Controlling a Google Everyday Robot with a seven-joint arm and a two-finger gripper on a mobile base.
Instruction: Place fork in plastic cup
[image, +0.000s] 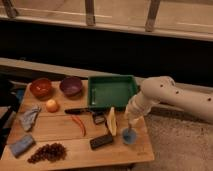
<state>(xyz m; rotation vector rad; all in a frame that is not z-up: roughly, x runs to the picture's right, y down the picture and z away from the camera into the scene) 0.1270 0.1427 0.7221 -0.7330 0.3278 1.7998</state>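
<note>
Grapes (47, 152) by table (60, 131) front edge | pincer (129, 126) over plastic cup (129, 136), right edge

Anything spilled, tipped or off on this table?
Nothing stands out. The small light-blue plastic cup sits near the front right corner of the wooden table, with no spill around it. The pincer hangs directly above the cup.

The cup (128, 136) is small, round, light blue and translucent. It stands upright with its mouth open, directly below the gripper (131, 123), which points down at it. A thin bluish shaft (131, 129) rises from the cup toward the gripper; whether it is the fork is unclear.
</note>
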